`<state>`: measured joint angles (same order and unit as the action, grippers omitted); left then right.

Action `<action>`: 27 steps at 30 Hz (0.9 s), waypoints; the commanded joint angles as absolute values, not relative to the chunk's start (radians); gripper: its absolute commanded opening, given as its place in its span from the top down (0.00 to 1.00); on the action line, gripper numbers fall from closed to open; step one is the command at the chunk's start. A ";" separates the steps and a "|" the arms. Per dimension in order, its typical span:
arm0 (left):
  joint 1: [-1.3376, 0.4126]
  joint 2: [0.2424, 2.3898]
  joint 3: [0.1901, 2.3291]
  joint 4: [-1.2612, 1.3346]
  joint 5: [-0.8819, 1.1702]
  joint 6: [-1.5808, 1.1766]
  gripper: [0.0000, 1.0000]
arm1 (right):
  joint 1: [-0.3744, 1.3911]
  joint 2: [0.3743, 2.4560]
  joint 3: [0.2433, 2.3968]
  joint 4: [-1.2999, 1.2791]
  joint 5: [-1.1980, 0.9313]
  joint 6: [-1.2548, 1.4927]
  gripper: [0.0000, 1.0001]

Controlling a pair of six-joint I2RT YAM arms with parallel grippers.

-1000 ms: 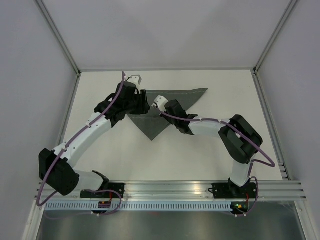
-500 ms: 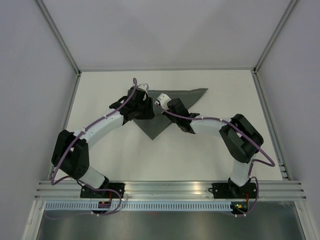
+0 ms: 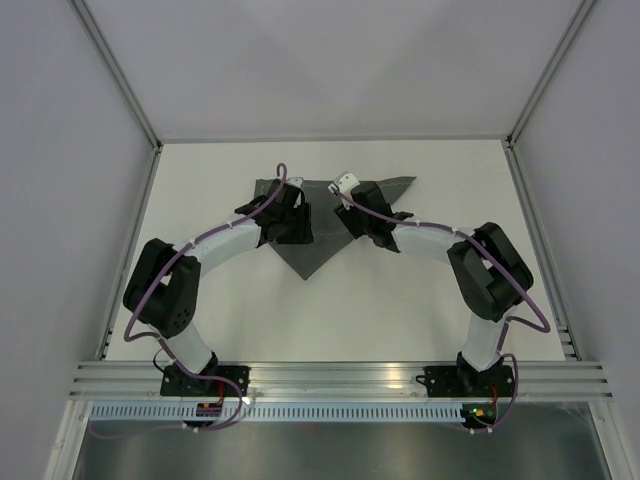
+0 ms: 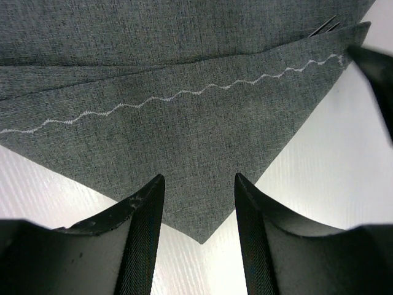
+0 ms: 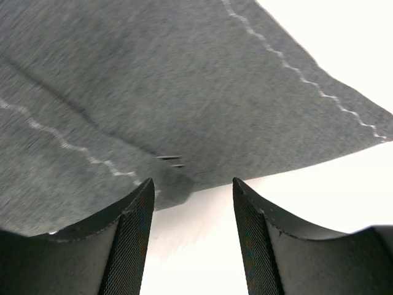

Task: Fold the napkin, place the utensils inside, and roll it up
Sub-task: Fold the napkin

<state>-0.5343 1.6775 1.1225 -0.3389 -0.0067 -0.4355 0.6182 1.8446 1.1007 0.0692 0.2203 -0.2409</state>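
The dark grey napkin (image 3: pixel 310 250) lies folded into a triangle with its point toward the arms. My left gripper (image 3: pixel 290 222) hovers open over its left part. In the left wrist view a napkin (image 4: pixel 184 135) corner sits between the open fingers of the left gripper (image 4: pixel 199 178). My right gripper (image 3: pixel 368 222) stands open over the napkin's right part. In the right wrist view the right gripper (image 5: pixel 192 181) has bare table between its fingers, just off the napkin (image 5: pixel 202 92) edge. The utensils (image 5: pixel 171 161) are hidden under the fold. Only thin tips (image 4: pixel 325 26) poke out.
The white table (image 3: pixel 400 300) is bounded by a raised frame, with grey walls on the left, right and back. A metal rail (image 3: pixel 340 380) with both arm bases runs along the near edge.
My right gripper was shut over the napkin and has now opened and shifted to the right. My left arm has swung right, so its gripper now sits over the napkin's left part.
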 commanded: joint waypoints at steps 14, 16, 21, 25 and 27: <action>-0.538 1.769 1.190 -0.249 0.103 -0.482 0.47 | 0.180 1.966 1.518 -0.296 -0.144 0.066 0.39; -0.540 1.775 1.198 -0.245 0.110 -0.482 0.47 | 0.117 2.023 1.555 -0.333 -0.210 0.110 0.38; -0.541 1.769 1.198 -0.242 0.117 -0.477 0.47 | 0.023 2.146 1.658 -0.374 -0.359 0.184 0.35; -0.541 1.758 1.195 -0.244 0.115 -0.476 0.47 | -0.029 2.242 1.695 -0.367 -0.474 0.224 0.34; -0.541 1.755 1.192 -0.244 0.115 -0.472 0.47 | -0.037 2.269 1.704 -0.342 -0.495 0.256 0.34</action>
<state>-0.5365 1.7714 1.1625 -0.2798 0.0914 -0.4477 -0.0223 2.2322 1.6554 -0.3222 -0.3920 0.1715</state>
